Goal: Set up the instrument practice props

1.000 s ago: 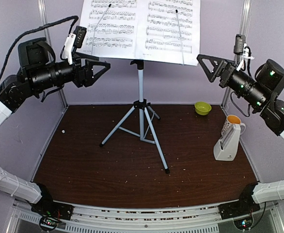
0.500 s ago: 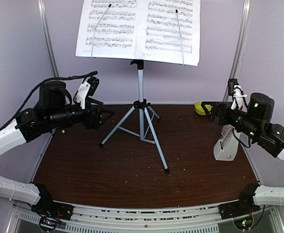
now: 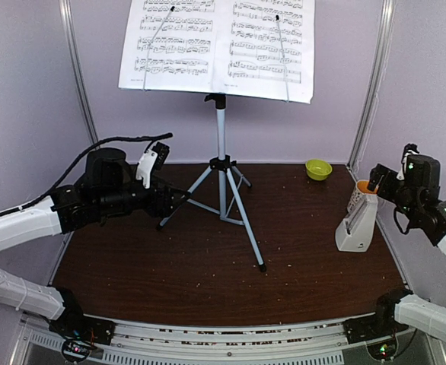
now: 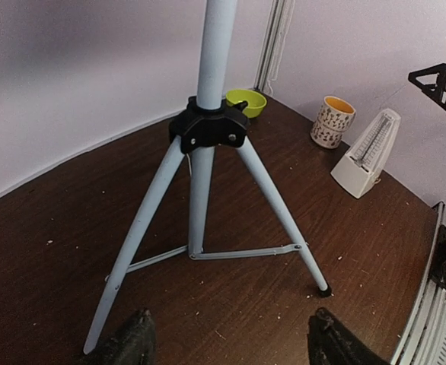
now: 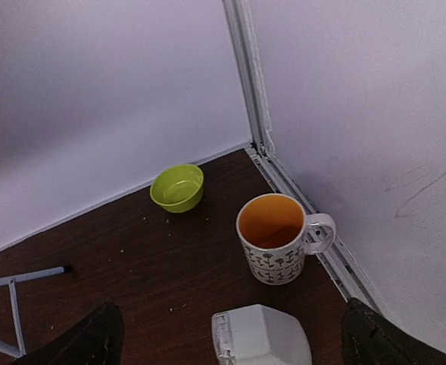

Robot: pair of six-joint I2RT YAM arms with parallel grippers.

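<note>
The silver tripod music stand [image 3: 221,160] stands at the back middle of the table, with two white sheet-music pages [image 3: 219,46] on its desk. Its legs [image 4: 200,198] fill the left wrist view. The white pyramid metronome [image 3: 357,223] stands at the right; its top [image 5: 261,334] shows in the right wrist view. My left gripper [image 3: 179,199] is open and empty, well above the table, just left of the tripod legs. My right gripper [image 3: 377,182] is open and empty, above the metronome by the right wall.
A yellow-green bowl [image 3: 318,169] sits at the back right corner. A white mug with orange inside [image 5: 276,239] stands behind the metronome, near the metal wall rail [image 5: 299,198]. Crumbs are scattered on the dark table [image 3: 208,266].
Both arms have come down from beside the music desk. The left gripper came almost straight down beside the tripod legs; the right gripper drew back toward the right wall above the metronome.
</note>
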